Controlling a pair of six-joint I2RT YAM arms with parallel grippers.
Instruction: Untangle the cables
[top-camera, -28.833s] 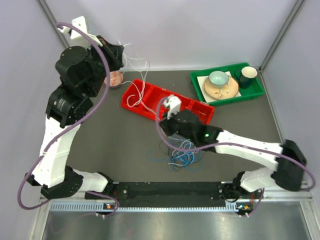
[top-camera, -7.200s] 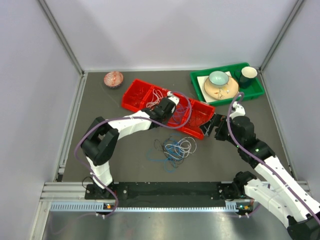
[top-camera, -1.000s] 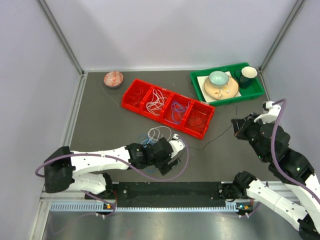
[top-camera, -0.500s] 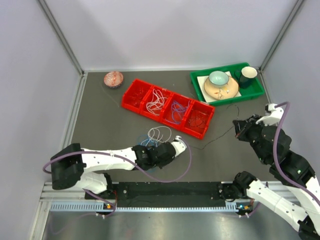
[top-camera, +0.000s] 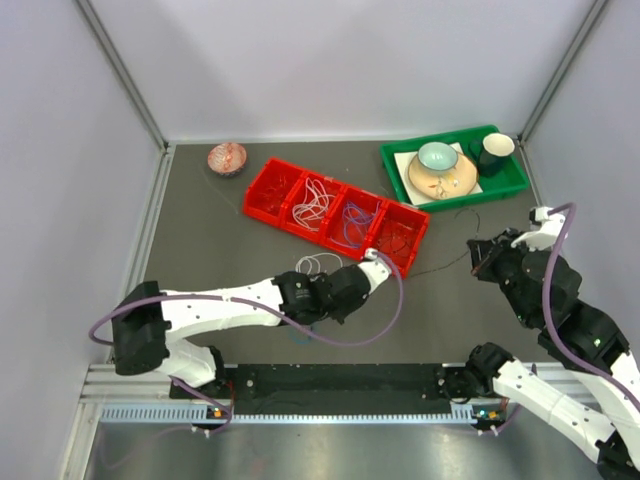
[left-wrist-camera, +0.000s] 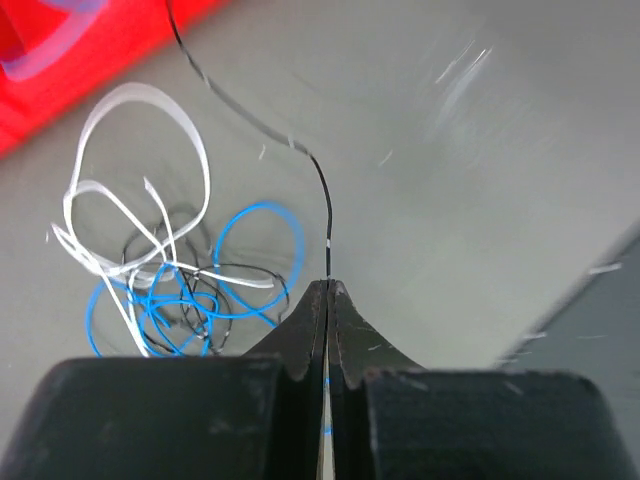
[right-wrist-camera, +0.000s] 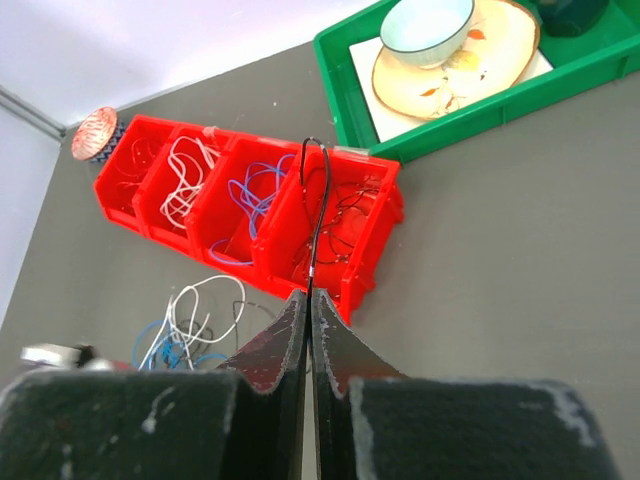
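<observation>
Left end effector (left-wrist-camera: 327, 292) pinched shut on 1 black cable (left-wrist-camera: 327, 220) — right end effector (right-wrist-camera: 308, 297) likewise.

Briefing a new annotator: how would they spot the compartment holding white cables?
Find the long red tray, four compartments in a row. It is second from the end by the pinkish bowl. Only it holds white loops; the next holds blue cables.

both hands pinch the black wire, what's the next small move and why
Probably swing the left hand to the end compartment of the red tray, which already holds black wires. The black wire it pinches runs clear of the tangle; the right hand holds it too.
</observation>
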